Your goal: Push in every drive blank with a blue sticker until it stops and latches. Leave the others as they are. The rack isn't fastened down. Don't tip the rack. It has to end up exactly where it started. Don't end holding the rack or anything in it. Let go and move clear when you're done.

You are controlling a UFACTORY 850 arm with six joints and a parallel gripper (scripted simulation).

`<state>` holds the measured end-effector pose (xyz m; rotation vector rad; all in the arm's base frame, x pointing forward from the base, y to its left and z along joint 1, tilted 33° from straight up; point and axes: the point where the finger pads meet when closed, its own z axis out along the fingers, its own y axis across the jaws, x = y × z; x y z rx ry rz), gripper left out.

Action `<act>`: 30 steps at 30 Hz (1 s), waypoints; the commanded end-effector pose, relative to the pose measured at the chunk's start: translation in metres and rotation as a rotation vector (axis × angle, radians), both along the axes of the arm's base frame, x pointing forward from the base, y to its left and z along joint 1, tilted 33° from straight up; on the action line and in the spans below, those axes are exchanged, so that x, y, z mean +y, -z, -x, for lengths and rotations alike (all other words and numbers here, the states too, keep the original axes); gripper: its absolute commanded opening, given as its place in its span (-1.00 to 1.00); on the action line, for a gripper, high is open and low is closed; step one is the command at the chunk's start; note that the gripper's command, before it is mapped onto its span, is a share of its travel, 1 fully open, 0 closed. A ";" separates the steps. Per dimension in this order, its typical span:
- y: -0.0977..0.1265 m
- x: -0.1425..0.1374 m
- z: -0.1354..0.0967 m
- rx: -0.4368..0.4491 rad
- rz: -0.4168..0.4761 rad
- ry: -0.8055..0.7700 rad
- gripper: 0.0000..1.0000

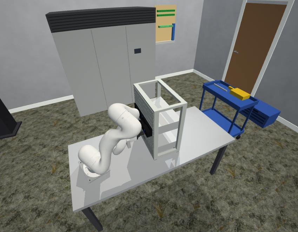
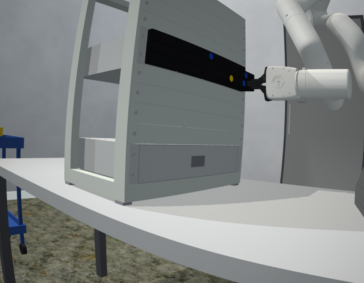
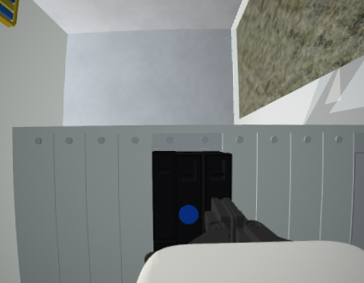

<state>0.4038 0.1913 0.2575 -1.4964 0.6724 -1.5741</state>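
Note:
The grey rack (image 2: pixel 163 100) stands upright on the table, with a black row of drive blanks (image 2: pixel 194 61) across its upper front. In the exterior view I see three blue stickers (image 2: pixel 211 55) (image 2: pixel 245 74) (image 2: pixel 244 82) and one yellow sticker (image 2: pixel 231 78). The two blue-stickered blanks at the row's right end stick out from the front. My gripper (image 2: pixel 255 82) is shut on the end of the lower one. In the wrist view the fingers (image 3: pixel 226 214) cover that blank, beside a blue sticker (image 3: pixel 188 214).
A grey drawer panel (image 2: pixel 188 161) sits at the rack's bottom front. A blue cart (image 1: pixel 227 104) with a yellow box stands beyond the table's far end. A large grey cabinet (image 1: pixel 104 59) stands behind the rack.

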 end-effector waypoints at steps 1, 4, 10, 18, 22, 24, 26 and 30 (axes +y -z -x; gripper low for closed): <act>0.000 0.000 0.000 -0.001 -0.001 0.000 -1.00; 0.000 0.000 0.000 -0.001 -0.001 0.000 -1.00; -0.001 0.000 -0.002 -0.001 -0.001 0.000 -1.00; -0.001 0.000 -0.002 -0.001 -0.001 0.000 -1.00; -0.001 0.000 -0.002 -0.001 -0.001 0.000 -1.00; -0.001 0.000 -0.002 -0.001 -0.001 0.000 -1.00; -0.001 0.000 -0.002 -0.001 -0.001 0.000 -1.00; -0.001 0.001 -0.007 -0.001 -0.001 0.000 -1.00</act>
